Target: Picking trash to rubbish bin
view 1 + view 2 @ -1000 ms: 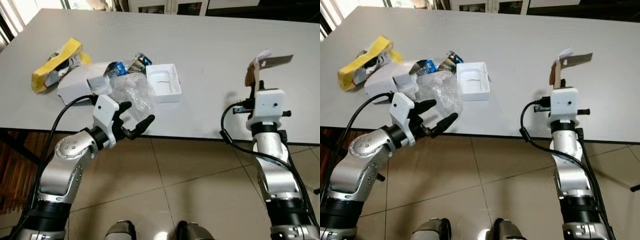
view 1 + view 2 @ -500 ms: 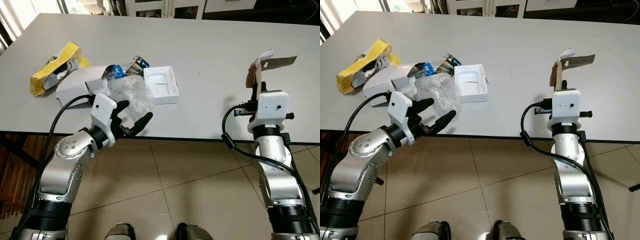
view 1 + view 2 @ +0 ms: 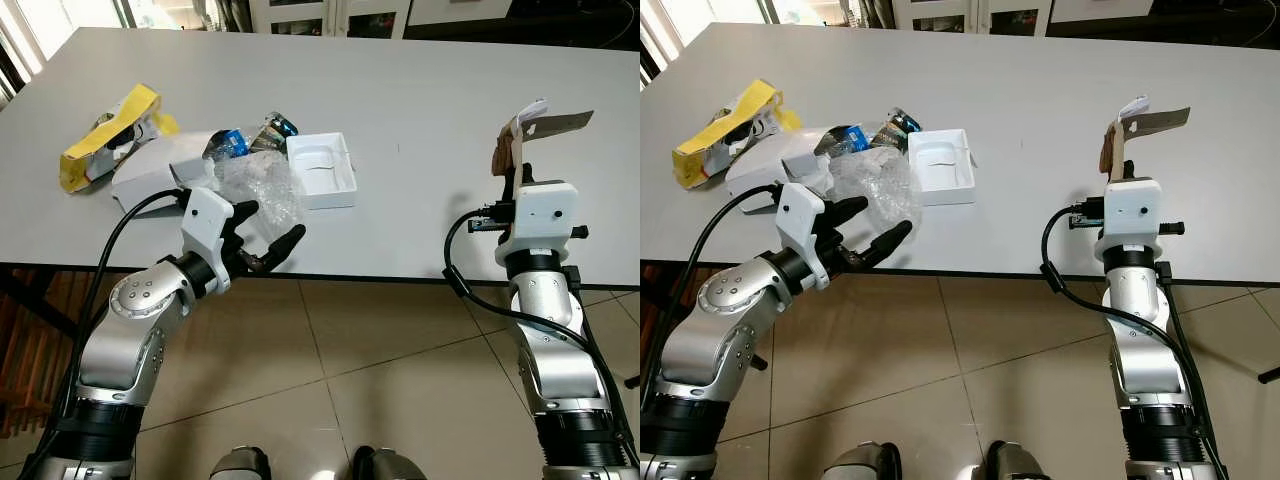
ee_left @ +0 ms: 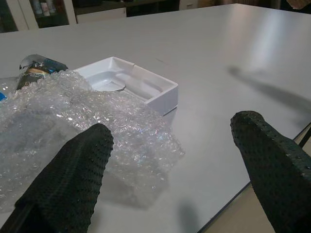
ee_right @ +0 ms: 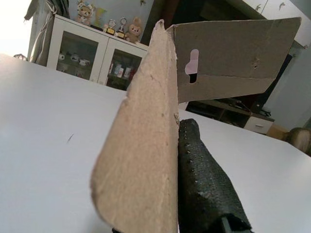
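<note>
Cardboard scrap (image 3: 520, 140) sits pinched upright in the right gripper (image 3: 518, 172), fingers clamped on it and lifted clear of the table (image 3: 420, 90), likely ready for carrying to a bin. Left gripper (image 3: 265, 235) hangs at the table's near edge, fingers spread wide and empty, lined up on the bubble wrap (image 4: 73, 121), probably the next grab. Behind it lie a white tray (image 3: 322, 168), a crushed can (image 3: 275, 130) and a yellow wrapper (image 3: 105, 135). One right finger is hidden behind the card.
</note>
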Available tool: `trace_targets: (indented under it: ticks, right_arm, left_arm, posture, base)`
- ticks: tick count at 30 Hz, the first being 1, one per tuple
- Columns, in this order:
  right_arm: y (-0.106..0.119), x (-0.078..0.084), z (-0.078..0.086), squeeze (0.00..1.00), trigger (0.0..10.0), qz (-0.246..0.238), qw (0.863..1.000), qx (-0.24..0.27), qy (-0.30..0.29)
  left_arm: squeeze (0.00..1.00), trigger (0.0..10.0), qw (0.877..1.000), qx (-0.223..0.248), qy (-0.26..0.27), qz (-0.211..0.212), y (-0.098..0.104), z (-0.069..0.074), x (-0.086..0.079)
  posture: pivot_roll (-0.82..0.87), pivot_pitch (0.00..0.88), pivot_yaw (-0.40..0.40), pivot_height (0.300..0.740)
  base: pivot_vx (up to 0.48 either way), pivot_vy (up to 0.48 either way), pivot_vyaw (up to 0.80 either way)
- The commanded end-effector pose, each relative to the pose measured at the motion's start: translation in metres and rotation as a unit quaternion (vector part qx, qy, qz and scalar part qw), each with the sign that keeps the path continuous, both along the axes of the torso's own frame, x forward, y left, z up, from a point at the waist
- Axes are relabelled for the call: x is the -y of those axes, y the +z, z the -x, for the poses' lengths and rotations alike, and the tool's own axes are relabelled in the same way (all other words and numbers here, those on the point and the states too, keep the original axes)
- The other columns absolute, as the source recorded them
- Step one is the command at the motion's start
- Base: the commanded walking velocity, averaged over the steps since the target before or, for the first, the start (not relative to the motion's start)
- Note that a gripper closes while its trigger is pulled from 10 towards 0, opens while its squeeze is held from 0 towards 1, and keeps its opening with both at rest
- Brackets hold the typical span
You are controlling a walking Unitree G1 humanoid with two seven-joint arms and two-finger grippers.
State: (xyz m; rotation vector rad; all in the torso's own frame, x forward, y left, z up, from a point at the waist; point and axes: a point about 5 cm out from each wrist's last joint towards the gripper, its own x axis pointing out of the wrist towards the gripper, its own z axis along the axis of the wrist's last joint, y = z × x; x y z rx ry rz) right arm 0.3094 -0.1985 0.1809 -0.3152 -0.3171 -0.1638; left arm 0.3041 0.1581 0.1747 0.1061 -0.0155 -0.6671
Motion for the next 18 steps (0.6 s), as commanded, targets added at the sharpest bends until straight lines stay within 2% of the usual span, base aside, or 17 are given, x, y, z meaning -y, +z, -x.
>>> trace_targets:
  ticks: [1,2,3,5,14,18]
  right_arm:
    - [0.002,0.003,0.002,0.0,10.0,-0.004,1.0,0.002,-0.005]
    - [0.004,0.002,0.008,0.0,10.0,-0.004,1.0,-0.007,-0.006]
    - [-0.003,-0.01,0.035,0.0,10.0,-0.033,0.999,-0.038,0.014]
    - [-0.007,-0.016,0.045,0.0,10.0,-0.049,0.997,-0.052,0.024]
    - [-0.01,-0.019,0.04,0.0,10.0,-0.065,0.996,-0.06,0.024]
    - [-0.008,-0.021,0.046,0.0,10.0,-0.071,0.994,-0.075,0.021]
  left_arm:
    - [0.0,10.0,1.0,0.009,0.003,0.0,0.004,-0.001,-0.001]
    - [0.0,10.0,1.0,0.013,0.008,0.003,0.004,-0.002,-0.001]
    - [0.0,10.0,0.988,0.038,0.148,0.036,-0.003,0.009,0.002]
    - [0.0,10.0,0.975,0.047,0.21,0.045,-0.006,0.014,0.001]
    - [0.0,10.0,0.975,0.044,0.213,0.04,-0.005,0.01,-0.004]
    - [0.0,10.0,0.972,0.045,0.227,0.037,-0.005,0.013,-0.003]
  posture:
    - [0.05,0.124,-0.003,0.74]
    - [0.03,0.118,-0.005,0.74]
    - [-0.01,0.081,-0.017,0.74]
    - [-0.01,0.081,-0.017,0.74]
    - [0.0,0.087,-0.007,0.74]
    - [0.0,0.092,-0.002,0.74]
  base:
    - [0.0,0.0,0.0]
    - [0.0,0.0,0.0]
    - [0.0,0.0,0.0]
    - [0.0,0.0,0.0]
    - [0.0,0.0,0.0]
    - [0.0,0.0,0.0]
